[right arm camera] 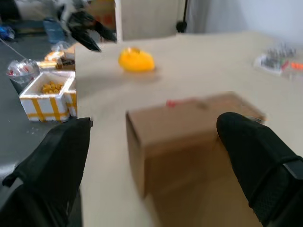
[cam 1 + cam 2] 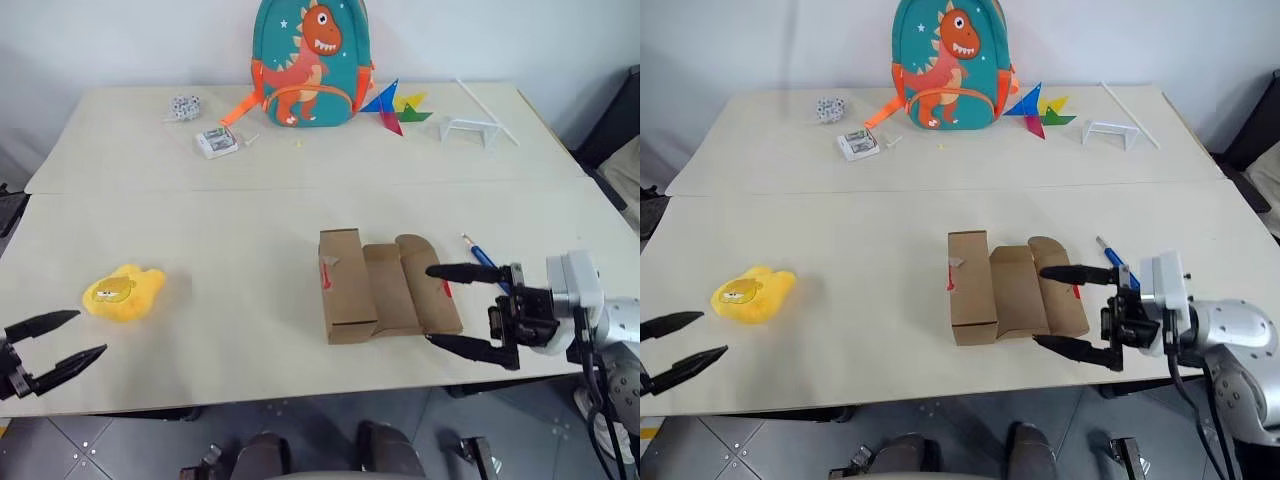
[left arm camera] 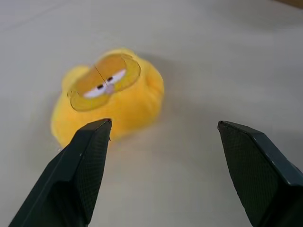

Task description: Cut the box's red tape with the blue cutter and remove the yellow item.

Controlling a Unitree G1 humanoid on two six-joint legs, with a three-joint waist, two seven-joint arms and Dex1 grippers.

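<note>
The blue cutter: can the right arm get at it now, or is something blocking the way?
Probably yes. The blue cutter lies on the table just beyond the open box, beside the right gripper, whose fingers are open and empty. Nothing lies between them, though the gripper would have to turn toward it.

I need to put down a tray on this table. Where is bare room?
Widest bare patch: between the yellow plush toy and the opened brown cardboard box. A bare band also runs behind the box. Crowded: the far edge around the teal dinosaur backpack, and beside the box where the right gripper and blue cutter are.

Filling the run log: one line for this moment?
yellow plush toy: on table, out | box: open | left gripper: open | right gripper: open
</note>
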